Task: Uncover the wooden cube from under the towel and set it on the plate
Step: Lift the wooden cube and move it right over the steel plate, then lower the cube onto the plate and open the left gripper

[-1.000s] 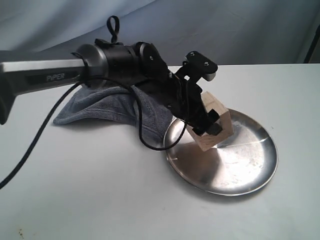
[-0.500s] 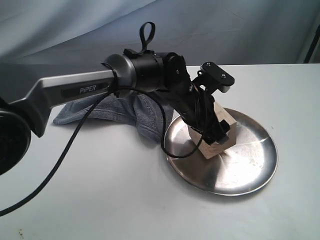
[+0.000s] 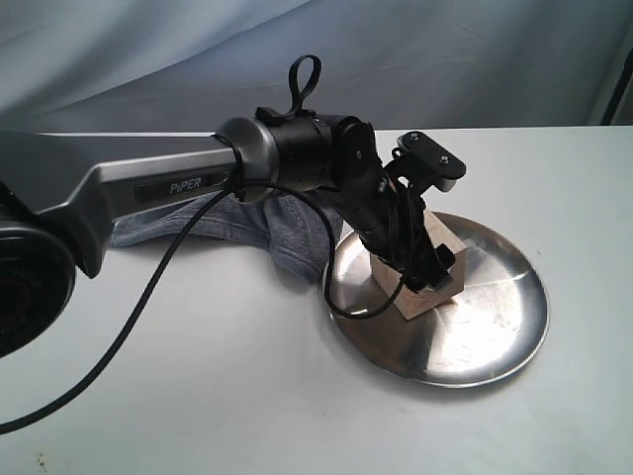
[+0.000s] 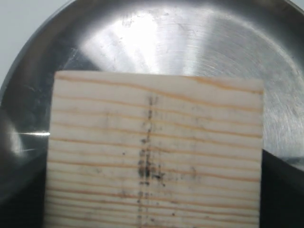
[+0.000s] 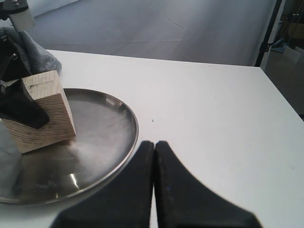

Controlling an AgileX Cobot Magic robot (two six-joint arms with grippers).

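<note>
The wooden cube (image 3: 423,299) is inside the left part of the steel plate (image 3: 499,322), its lower edge down at the plate's surface. My left gripper (image 3: 427,269) grips the cube, one black finger (image 5: 24,112) across its side. In the left wrist view the cube's grained face (image 4: 156,147) fills the frame over the plate (image 4: 190,42). The grey-blue towel (image 3: 297,230) lies bunched behind the arm, left of the plate. My right gripper (image 5: 154,145) is shut and empty, hovering just beyond the plate's rim (image 5: 128,147); it is out of the exterior view.
The white table (image 3: 247,396) extends in front and to the right of the plate. The left arm's black cable (image 3: 148,297) loops down over the table near the towel. A grey backdrop (image 3: 445,59) hangs behind.
The left arm has reached further right and lowered the cube from above the plate's left part down onto the plate.
</note>
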